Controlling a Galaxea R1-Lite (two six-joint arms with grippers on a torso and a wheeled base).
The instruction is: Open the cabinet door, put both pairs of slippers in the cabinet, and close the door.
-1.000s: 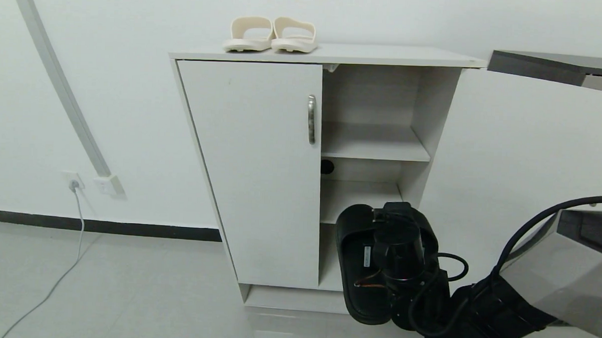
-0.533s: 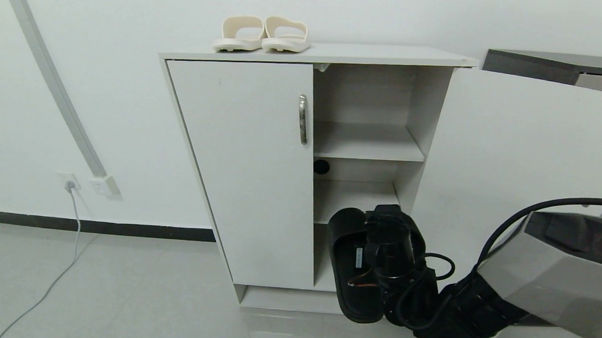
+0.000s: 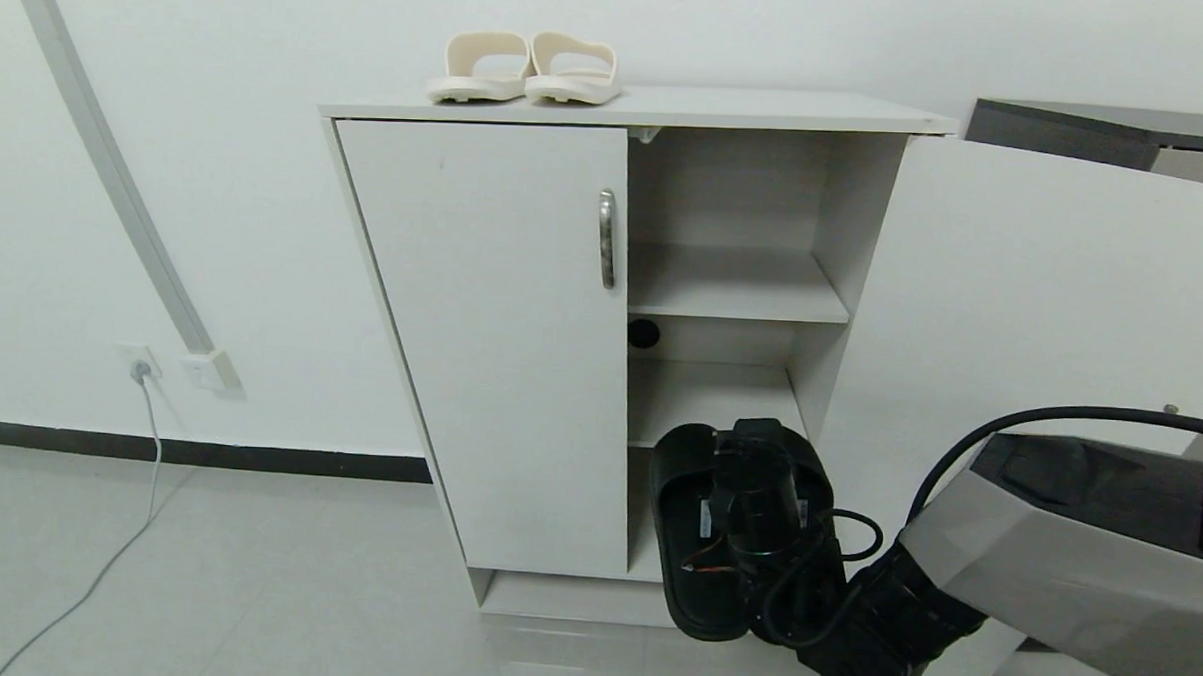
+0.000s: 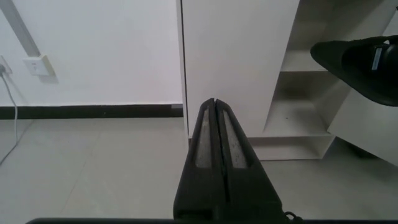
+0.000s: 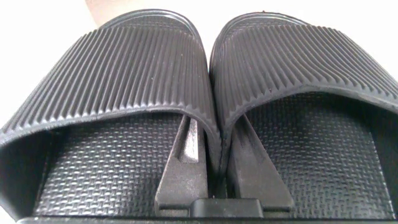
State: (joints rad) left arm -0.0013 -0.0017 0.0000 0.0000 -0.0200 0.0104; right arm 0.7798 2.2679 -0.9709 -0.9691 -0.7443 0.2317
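R arm comes in from the lower right, forearm angled up toward the cabinet (image 3: 770, 109), wrist aimed at the open right half. Right gripper (image 5: 214, 158) has one finger inside each shoe of the black slippers (image 3: 689, 541) and pinches their two inner strap edges together, so the pair hangs side by side, toes pointing at the cabinet. They sit in front of the bottom compartment, just below the middle shelf (image 3: 709, 402). Can't tell if the toes are past the front edge. Right door (image 3: 1013, 292) is swung wide open, left door (image 3: 491, 344) is shut.

Cream slippers (image 3: 526, 67) are on the cabinet top, left end, by the wall.

Left gripper (image 4: 214, 124) hangs low over the floor facing the left door, fingers pressed flat together, nothing between them.
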